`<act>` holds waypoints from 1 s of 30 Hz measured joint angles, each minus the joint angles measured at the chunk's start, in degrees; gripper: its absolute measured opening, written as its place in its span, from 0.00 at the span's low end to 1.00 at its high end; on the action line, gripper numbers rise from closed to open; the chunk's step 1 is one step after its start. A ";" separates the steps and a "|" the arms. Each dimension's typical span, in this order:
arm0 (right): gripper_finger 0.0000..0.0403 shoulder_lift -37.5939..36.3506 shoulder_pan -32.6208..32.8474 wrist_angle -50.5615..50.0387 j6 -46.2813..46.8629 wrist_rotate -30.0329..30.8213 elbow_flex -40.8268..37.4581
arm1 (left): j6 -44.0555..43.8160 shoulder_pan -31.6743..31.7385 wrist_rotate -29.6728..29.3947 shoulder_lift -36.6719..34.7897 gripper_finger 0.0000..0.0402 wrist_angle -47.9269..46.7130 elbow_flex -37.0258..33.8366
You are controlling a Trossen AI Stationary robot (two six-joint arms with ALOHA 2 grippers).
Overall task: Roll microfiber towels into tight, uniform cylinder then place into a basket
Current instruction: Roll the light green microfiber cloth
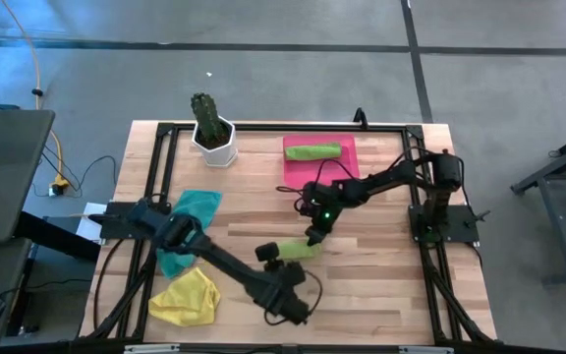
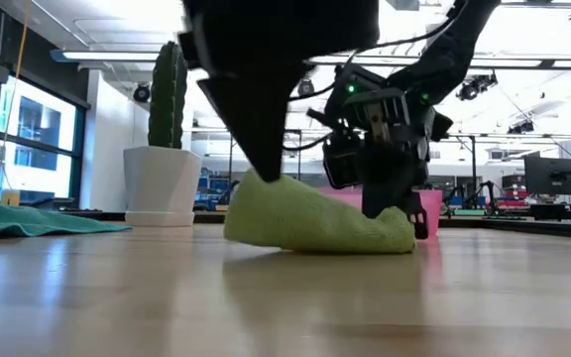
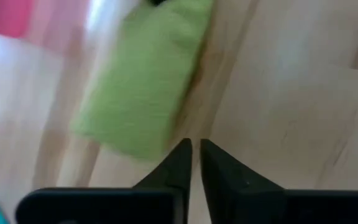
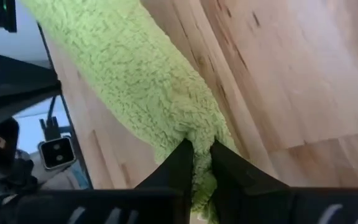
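A: We see a rolled lime green towel lying mid-table, a little toward the near edge. Our right gripper is at its right-hand end, and in the right wrist view its fingers pinch a tuft of the green pile between them.

B: We agree, closed on that end. Our left gripper sits at the roll's other end; in the left wrist view its fingers stand nearly together just beside the towel's edge with nothing between them.

A: And the room around? The pink basket lies against the far rail, well apart from the roll, with a second lime green roll already inside.

B: Between roll and basket we have bare wood, crossed only by the right arm. The teal towel and the yellow towel lie along the left side under the left arm, the cactus pot at the far left corner. The table's near right part stays open boards.
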 joint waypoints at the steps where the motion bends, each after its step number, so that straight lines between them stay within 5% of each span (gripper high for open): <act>1: 0.08 0.29 -0.06 -0.08 -0.79 0.27 0.00 | 1.79 0.54 1.17 0.00 0.09 0.80 0.00; 6: 0.08 2.75 0.96 1.05 -1.98 -0.16 0.31 | 10.15 2.22 1.98 0.00 0.23 2.22 0.02; 12: 0.08 2.44 1.91 2.45 -3.26 0.25 0.24 | 16.47 3.04 -4.01 0.00 0.34 2.15 0.02; 23: 0.08 2.53 1.95 2.12 -5.91 -0.14 0.31 | 22.26 8.44 5.56 0.00 0.43 6.36 0.04; 30: 0.08 2.53 1.77 0.01 -8.58 0.35 0.31 | 23.30 10.04 6.20 1.15 0.45 7.40 0.08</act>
